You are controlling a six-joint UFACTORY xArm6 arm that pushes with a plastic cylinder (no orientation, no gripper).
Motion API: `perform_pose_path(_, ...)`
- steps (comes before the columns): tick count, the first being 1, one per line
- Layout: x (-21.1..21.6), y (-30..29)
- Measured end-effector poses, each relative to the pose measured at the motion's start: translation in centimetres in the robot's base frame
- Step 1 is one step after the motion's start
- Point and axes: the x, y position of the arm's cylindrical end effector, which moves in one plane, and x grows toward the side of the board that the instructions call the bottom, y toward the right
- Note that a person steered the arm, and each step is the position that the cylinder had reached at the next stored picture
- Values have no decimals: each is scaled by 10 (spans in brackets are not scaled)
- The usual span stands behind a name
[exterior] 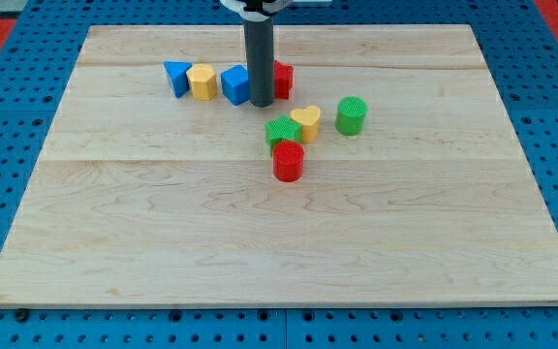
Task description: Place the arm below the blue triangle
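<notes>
On the pale wooden plank tabletop [163, 223], the ribbed blue plastic triangle [176, 77] lies at the view's upper left, touching a yellow ribbed block [201, 81], its narrow end pointing toward the view's bottom. My tip [261, 103], a plain rod tool holding nothing, stands between the blue cube [234, 84] and a red block [282, 79].

- My arm enters from the far edge of the scene, slightly left of centre; only its lowest section shows.
- A white and black collar sits at the view's top, cut off by the frame.
- The rod [260, 58] hangs from it, straight, dark grey, upright.
- My tip [261, 103] stands on the far part of the table, left of centre.
- No tilt visible in the rod.
</notes>
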Motion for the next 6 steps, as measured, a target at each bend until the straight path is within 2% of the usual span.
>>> perform_pose_path(3,19,-22)
perform_pose_path(5,13,-48)
perform_pose_path(6,8,-88)
